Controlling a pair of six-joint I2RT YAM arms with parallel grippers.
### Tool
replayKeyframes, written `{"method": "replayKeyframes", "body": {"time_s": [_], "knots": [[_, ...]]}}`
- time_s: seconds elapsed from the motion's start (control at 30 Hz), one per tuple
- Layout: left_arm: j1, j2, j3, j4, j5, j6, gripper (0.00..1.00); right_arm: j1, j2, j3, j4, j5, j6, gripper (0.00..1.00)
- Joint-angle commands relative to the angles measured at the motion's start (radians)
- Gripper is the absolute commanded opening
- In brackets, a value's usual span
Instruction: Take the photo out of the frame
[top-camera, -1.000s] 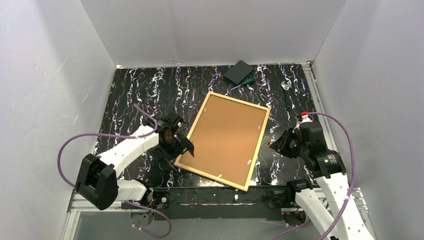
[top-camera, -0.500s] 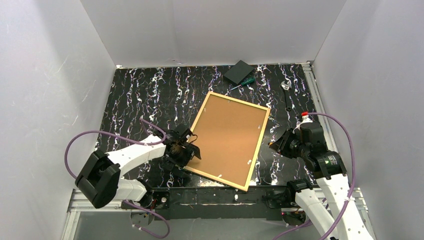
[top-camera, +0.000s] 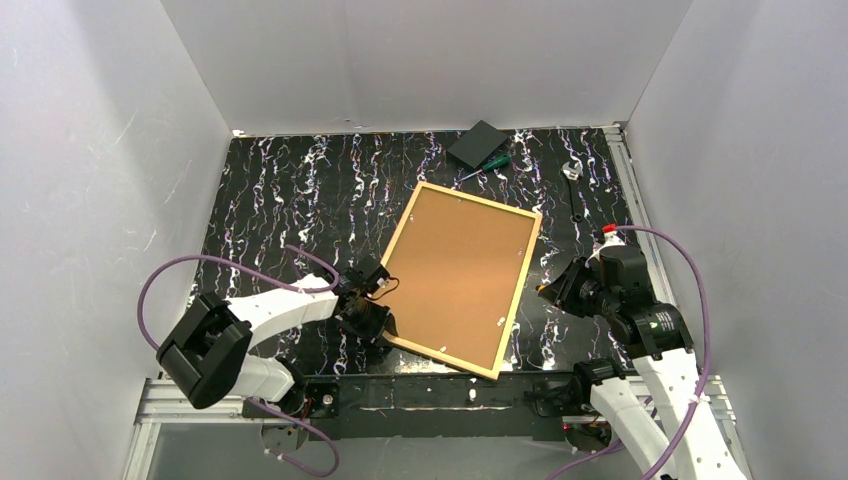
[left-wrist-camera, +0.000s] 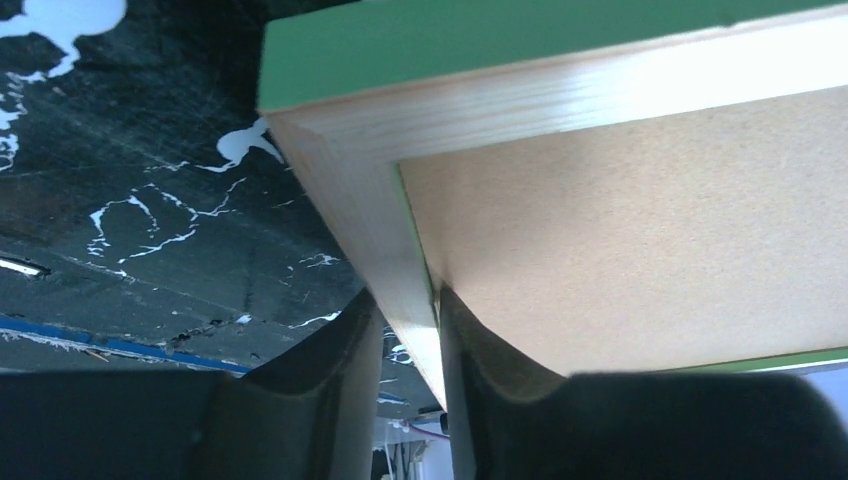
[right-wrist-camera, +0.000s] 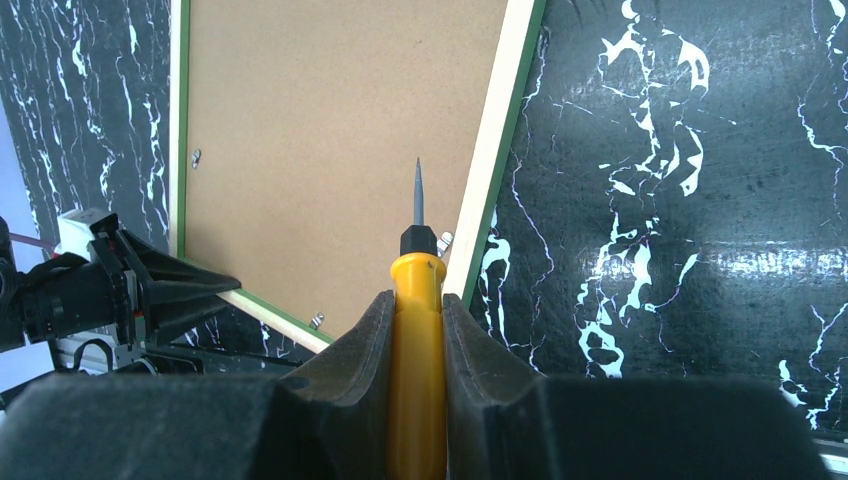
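Left claw (left-wrist-camera: 410, 375) is clenched on the frame (left-wrist-camera: 372, 215), one finger on either side of the pale wooden rail close to its near-left corner. That frame lies back-up and askew in the middle of the table (top-camera: 280, 200), with its green face turned down. The photo is hidden beneath the brown backing board (top-camera: 460, 265), so it cannot be seen.

Small metal tabs (right-wrist-camera: 316, 320) around the inside of the rail appear to pin the board in place. To the right, the right claw (right-wrist-camera: 415, 300) grasps a yellow-handled screwdriver (right-wrist-camera: 417, 340), its tip hovering over the board near the right rail.

Risks, as a judgement:
- The pinch sits on a thin rail at one corner, so the frame may swivel or slip free when a tab is levered.
- If the tip skids, it could gouge the board or crease the print underneath.
- Lifting by that corner could twist the frame or let its contents slide out.
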Motion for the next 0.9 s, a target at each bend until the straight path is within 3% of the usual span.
{"method": "replayKeyframes", "body": {"time_s": [0.0,0.17,0.3,0.33,0.53,0.7,0.87], "knots": [[-0.005,0.010,-0.070,-0.091,-0.065,-0.010,0.18,0.004,-0.003,-0.009,0.040,-0.003,0.006,0.01],[-0.005,-0.019,-0.047,-0.111,-0.122,0.149,0.00,0.005,-0.003,-0.011,0.038,-0.005,0.007,0.01],[0.013,0.025,0.028,-0.144,-0.098,0.331,0.00,0.005,-0.008,-0.010,0.035,-0.005,0.009,0.01],[0.029,0.062,0.109,-0.226,-0.100,0.463,0.00,0.005,-0.008,-0.009,0.030,-0.003,0.011,0.01],[0.130,0.144,0.167,-0.231,-0.039,0.700,0.00,0.007,-0.014,-0.008,0.023,0.001,0.014,0.01],[0.179,0.278,0.315,-0.315,-0.010,0.919,0.00,0.011,-0.002,-0.014,0.030,-0.014,0.013,0.01],[0.189,0.365,0.448,-0.302,-0.034,1.066,0.00,0.024,0.008,-0.036,0.053,-0.029,0.019,0.01]]}}
